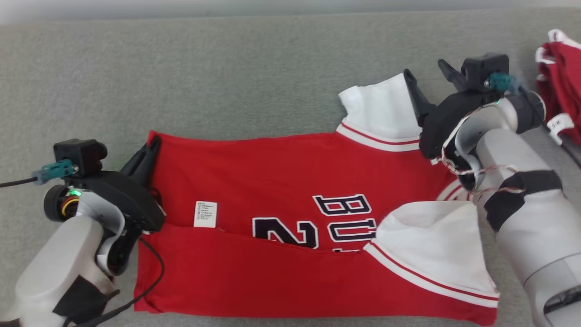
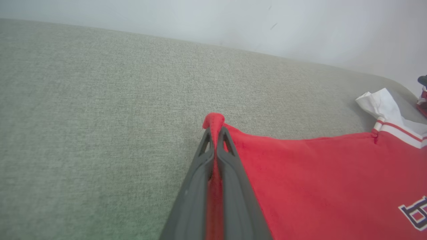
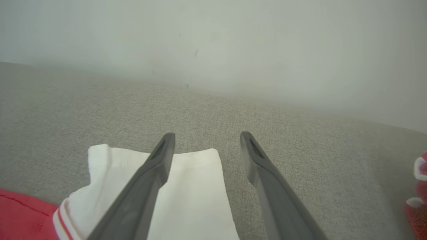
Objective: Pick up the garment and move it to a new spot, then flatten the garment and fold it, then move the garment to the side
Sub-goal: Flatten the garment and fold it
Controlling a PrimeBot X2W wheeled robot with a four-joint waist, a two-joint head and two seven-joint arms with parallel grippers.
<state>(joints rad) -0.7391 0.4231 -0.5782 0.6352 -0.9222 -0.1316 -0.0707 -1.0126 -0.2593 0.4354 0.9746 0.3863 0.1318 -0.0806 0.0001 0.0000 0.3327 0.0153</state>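
Note:
A red jersey (image 1: pixel 272 181) with white sleeves and dark lettering lies spread on the grey fabric surface (image 1: pixel 227 68), its near edge folded up over the lettering. My left gripper (image 1: pixel 153 146) is shut on the garment's far left corner (image 2: pixel 214 120), red cloth pinched between the fingers. My right gripper (image 1: pixel 426 72) stands open above the far white sleeve (image 3: pixel 186 186), with nothing between its fingers; the left finger (image 3: pixel 156 166) hangs over the sleeve, the right finger (image 3: pixel 260 163) over bare surface.
Another red and white garment pile (image 1: pixel 560 68) lies at the far right edge, also visible in the right wrist view (image 3: pixel 418 193). A pale wall (image 3: pixel 213 43) rises behind the surface. A black cable (image 1: pixel 150 281) from the left arm trails over the jersey's near left corner.

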